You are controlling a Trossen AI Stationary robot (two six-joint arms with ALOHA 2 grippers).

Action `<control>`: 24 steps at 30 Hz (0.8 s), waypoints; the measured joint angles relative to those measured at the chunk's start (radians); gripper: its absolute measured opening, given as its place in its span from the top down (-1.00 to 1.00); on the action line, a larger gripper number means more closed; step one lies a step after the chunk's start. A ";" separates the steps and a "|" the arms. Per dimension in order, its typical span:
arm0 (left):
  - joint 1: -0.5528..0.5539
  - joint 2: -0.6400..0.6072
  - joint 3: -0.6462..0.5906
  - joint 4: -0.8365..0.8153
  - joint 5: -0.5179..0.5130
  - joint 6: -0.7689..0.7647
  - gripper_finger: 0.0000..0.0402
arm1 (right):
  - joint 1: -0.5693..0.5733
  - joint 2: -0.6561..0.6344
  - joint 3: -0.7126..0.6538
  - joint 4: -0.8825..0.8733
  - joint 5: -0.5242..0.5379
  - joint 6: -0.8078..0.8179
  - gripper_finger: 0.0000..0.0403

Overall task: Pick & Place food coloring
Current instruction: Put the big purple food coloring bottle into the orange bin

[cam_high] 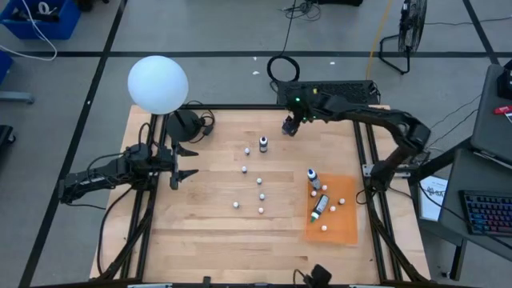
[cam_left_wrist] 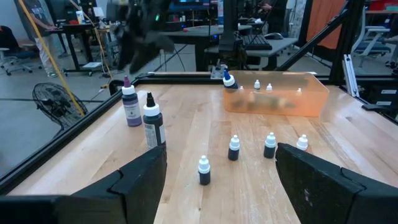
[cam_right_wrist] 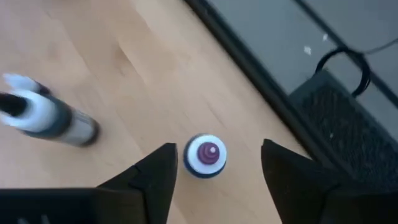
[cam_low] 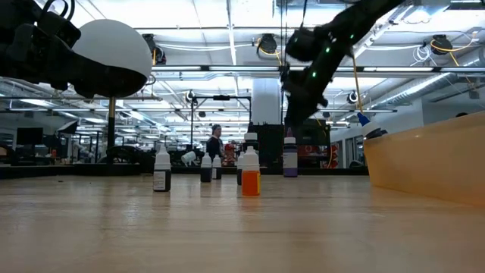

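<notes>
Small food coloring bottles stand on the wooden table. A purple-topped bottle (cam_right_wrist: 207, 155) stands upright near the far edge, beside a dark bottle with a white top (cam_high: 263, 145). Several tiny white-capped ones (cam_high: 260, 195) dot the middle. My right gripper (cam_right_wrist: 219, 149) is open and hovers over the purple-topped bottle (cam_low: 290, 157), a finger on either side, pointing down, touching nothing. An orange tray (cam_high: 345, 228) on the right holds a blue-topped bottle (cam_high: 313, 178), a lying green-topped one (cam_high: 320, 206) and small white ones. My left gripper (cam_high: 186, 162) waits open at the table's left.
A white globe lamp (cam_high: 158, 84) stands at the far left corner, close to the left arm. A black frame rail (cam_high: 240, 107) runs along the table's far edge just behind the right gripper. Bare wood lies toward the near edge.
</notes>
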 joint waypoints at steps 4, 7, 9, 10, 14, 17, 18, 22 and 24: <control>0.000 0.000 0.000 0.000 0.000 0.000 -0.49 | -0.007 0.064 0.000 0.014 0.000 -0.004 -0.13; 0.000 0.000 0.000 0.000 0.000 0.000 -0.49 | -0.007 0.082 0.001 0.025 -0.001 -0.005 -0.13; 0.000 0.000 0.000 0.000 0.000 0.000 -0.49 | -0.009 0.090 0.001 0.031 -0.001 -0.008 -0.12; 0.000 0.000 0.000 0.000 0.000 0.000 -0.49 | -0.012 0.094 0.001 0.033 -0.007 -0.008 -0.11; 0.000 0.000 0.000 0.000 0.000 0.000 -0.49 | -0.031 0.123 0.002 0.038 -0.095 0.029 -0.07; 0.000 0.000 0.000 0.000 0.000 0.000 -0.49 | -0.033 0.138 0.002 0.053 -0.104 0.030 -0.06; 0.000 0.000 0.000 0.000 0.000 0.000 -0.49 | -0.033 0.136 0.002 0.058 -0.104 0.026 -0.06; 0.000 0.000 0.000 0.000 0.000 0.000 -0.49 | -0.033 0.119 0.002 0.083 -0.103 0.023 -0.06; 0.000 0.000 0.000 0.000 0.000 0.000 -0.49 | -0.033 0.105 0.002 0.096 -0.103 0.023 -0.05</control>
